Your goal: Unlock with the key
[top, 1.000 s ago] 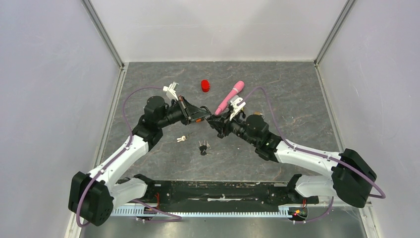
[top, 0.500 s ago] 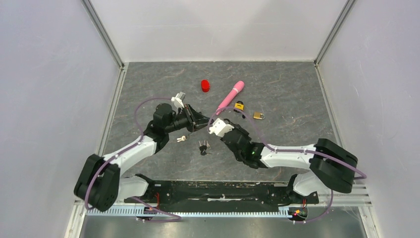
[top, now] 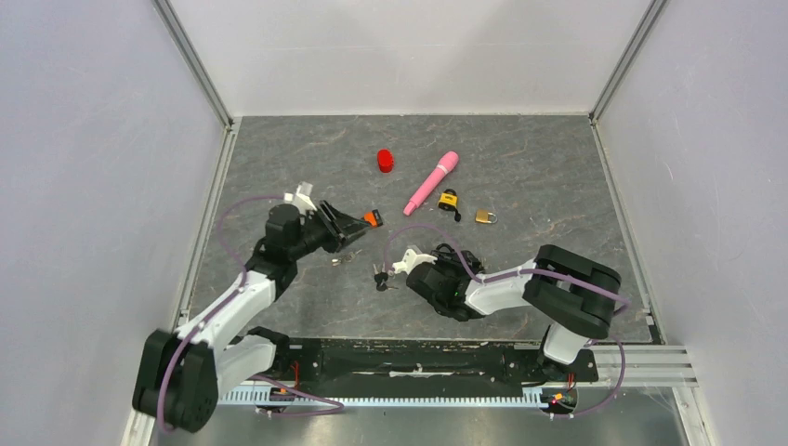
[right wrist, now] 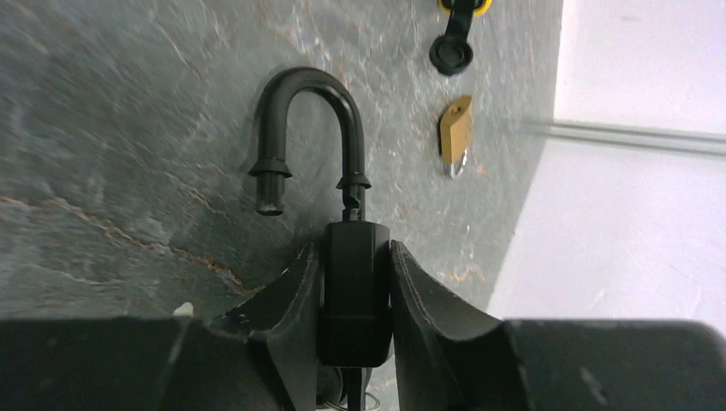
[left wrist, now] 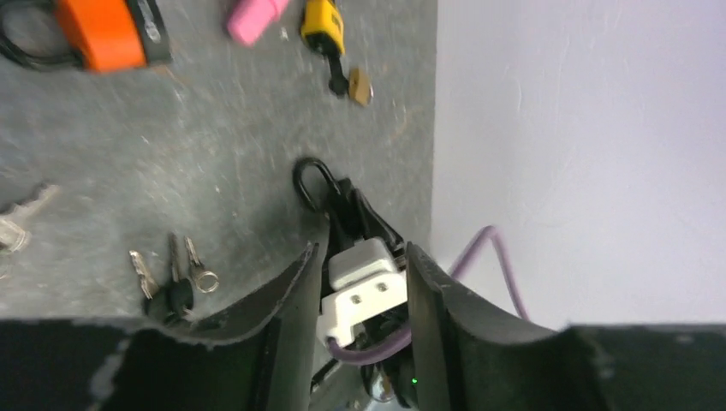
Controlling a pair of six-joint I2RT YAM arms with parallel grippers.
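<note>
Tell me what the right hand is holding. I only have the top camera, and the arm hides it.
Observer: A black padlock, its body clamped in the right hand.
Operator: Is it locked?
Observer: No. The shackle stands raised, with one leg clear of the body.
Operator: And the left hand?
Observer: The left hand is open, with nothing between its fingers.

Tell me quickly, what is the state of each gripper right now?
Left gripper: open, holding nothing.
Right gripper: closed on the black padlock.
</note>
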